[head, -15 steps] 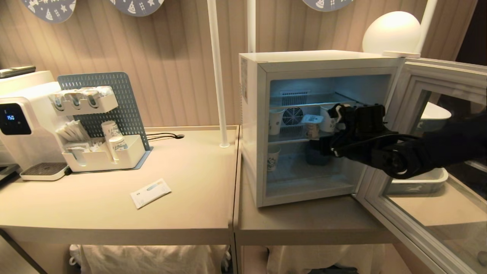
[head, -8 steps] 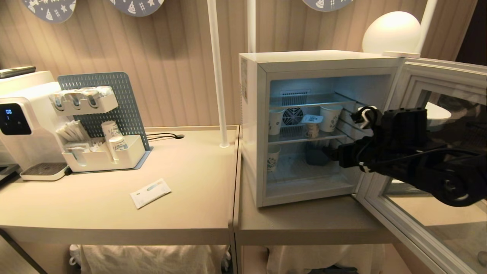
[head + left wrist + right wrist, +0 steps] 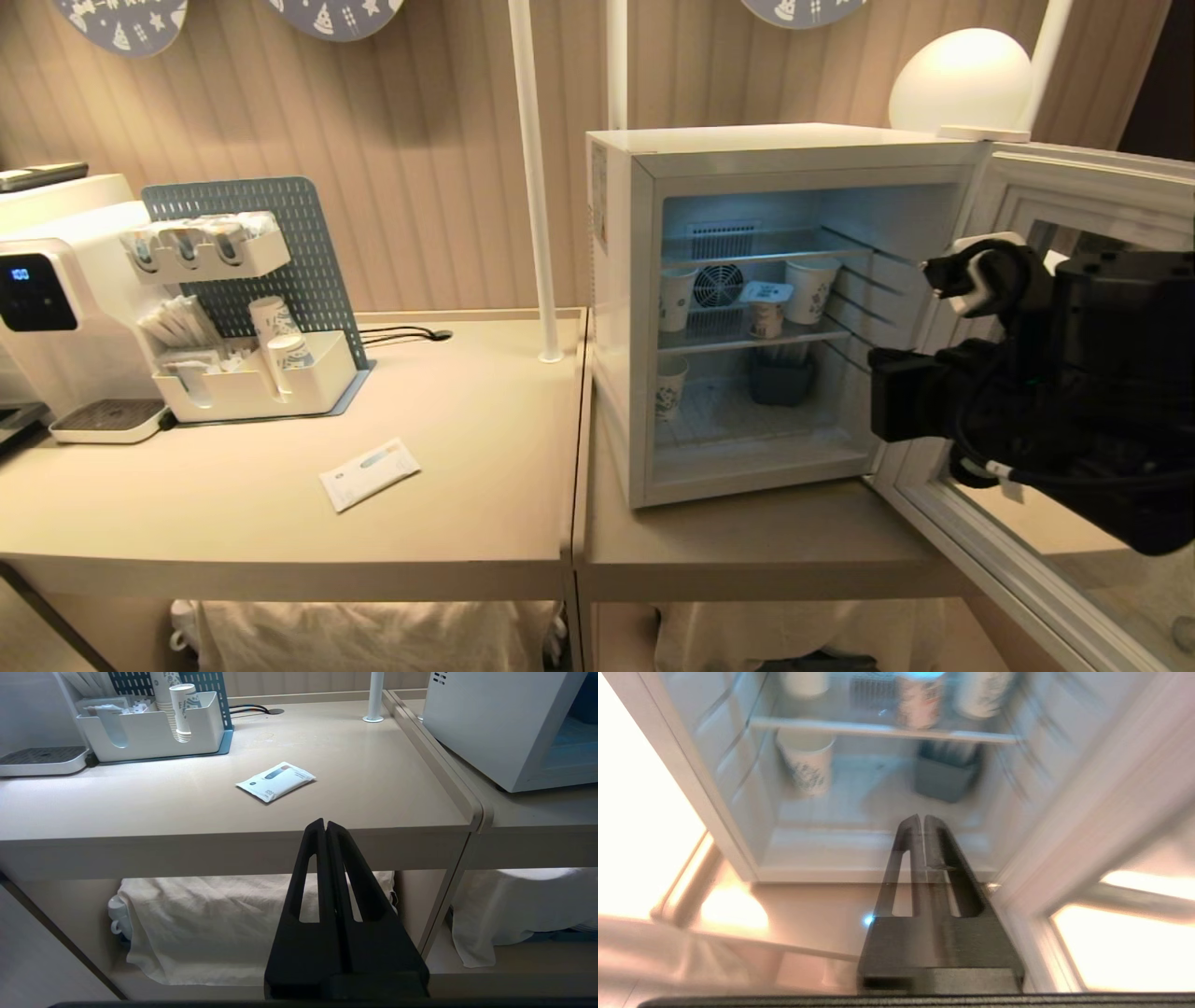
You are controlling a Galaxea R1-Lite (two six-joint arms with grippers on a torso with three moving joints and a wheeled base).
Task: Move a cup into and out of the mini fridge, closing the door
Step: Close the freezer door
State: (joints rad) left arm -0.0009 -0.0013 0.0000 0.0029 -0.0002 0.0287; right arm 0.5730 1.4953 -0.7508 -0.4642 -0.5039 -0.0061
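Note:
The mini fridge (image 3: 616, 280) stands open on the right-hand table, its door (image 3: 1027, 187) swung out to the right. The cup (image 3: 766, 313), squat with a white-and-blue foil lid, sits between two taller paper cups on the middle wire shelf, and shows blurred in the right wrist view (image 3: 920, 700). My right gripper (image 3: 879, 403) hovers outside the fridge (image 3: 738, 788) opening, close to the door frame (image 3: 1087, 826), shut (image 3: 921, 819) and empty. My left gripper (image 3: 324, 823) is shut with nothing in it, parked low before the left table's front edge.
Taller paper cups (image 3: 678, 299) (image 3: 810, 289) flank the cup on the shelf; another (image 3: 670, 387) and a blue-grey bin (image 3: 782, 381) sit on the fridge floor. A white packet (image 3: 369, 473), a cup organizer (image 3: 261, 373), a dispenser (image 3: 47, 299) and a pole (image 3: 532, 177) occupy the left table.
My right arm has pulled back out of the fridge toward the door side, and its jaws have gone from open to shut. The cup stays on the shelf.

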